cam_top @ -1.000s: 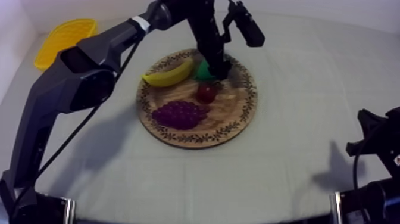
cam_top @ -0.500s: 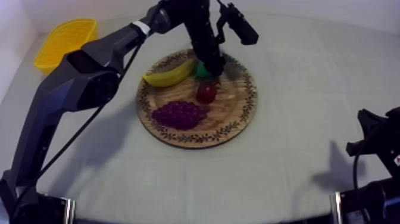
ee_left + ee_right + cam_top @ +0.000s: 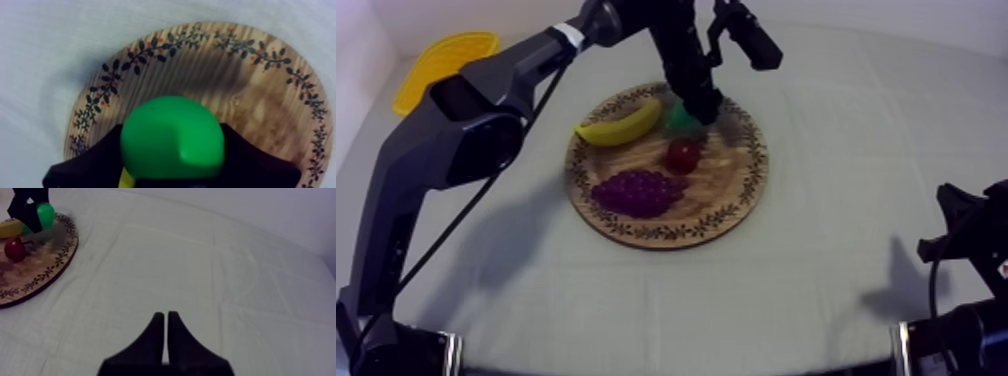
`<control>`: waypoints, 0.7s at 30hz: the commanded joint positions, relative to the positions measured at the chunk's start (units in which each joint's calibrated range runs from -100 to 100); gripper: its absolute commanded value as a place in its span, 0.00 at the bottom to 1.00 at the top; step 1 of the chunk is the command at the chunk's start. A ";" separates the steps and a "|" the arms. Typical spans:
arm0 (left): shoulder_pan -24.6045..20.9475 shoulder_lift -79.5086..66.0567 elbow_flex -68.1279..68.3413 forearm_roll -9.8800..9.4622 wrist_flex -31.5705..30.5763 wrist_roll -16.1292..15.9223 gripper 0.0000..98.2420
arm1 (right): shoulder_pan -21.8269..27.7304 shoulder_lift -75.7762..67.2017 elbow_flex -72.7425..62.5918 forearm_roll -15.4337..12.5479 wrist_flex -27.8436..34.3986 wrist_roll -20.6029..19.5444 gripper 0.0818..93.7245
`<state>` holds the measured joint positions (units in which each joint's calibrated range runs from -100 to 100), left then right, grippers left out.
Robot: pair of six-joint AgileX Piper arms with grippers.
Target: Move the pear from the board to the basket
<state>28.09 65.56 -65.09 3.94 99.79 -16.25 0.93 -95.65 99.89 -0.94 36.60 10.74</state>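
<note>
Where the black fingers (image 3: 95,161) of my left gripper (image 3: 700,110) close in from both sides, the pear (image 3: 172,137) is clamped between them: bright green, smooth, glossy and rounded, with a soft dent on one flank. It is over the far part of the round wooden board (image 3: 724,190), just beyond the small red fruit (image 3: 683,154) and beside the tip of the banana (image 3: 621,122); whether it touches the wood I cannot tell. The bunch of grapes (image 3: 636,192) lies on the board's near side. The yellow basket (image 3: 441,62) stands well apart at the table's far left corner. My right gripper (image 3: 165,319) rests low at the right, fingers pressed together on nothing. The grey-white cloth (image 3: 836,290) is lightly creased, and a pale plain wall rises behind the table's far edge.
</note>
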 commanded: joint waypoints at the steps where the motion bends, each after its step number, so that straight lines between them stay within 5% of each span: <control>1: 0.29 -3.76 2.20 -0.05 -0.11 0.15 0.50 | -0.01 -0.02 0.00 -0.01 0.01 -0.02 0.00; 14: 2.17 -25.00 16.21 -2.10 -0.04 1.45 0.52 | -0.01 -0.02 0.00 -0.01 0.01 -0.02 0.00; 21: -1.41 -31.89 22.92 -4.37 -0.18 1.33 0.54 | -0.01 -0.02 0.00 -0.01 0.01 -0.02 0.00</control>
<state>27.76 35.10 -43.43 0.00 99.68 -14.88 0.93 -95.65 99.89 -0.94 36.60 10.74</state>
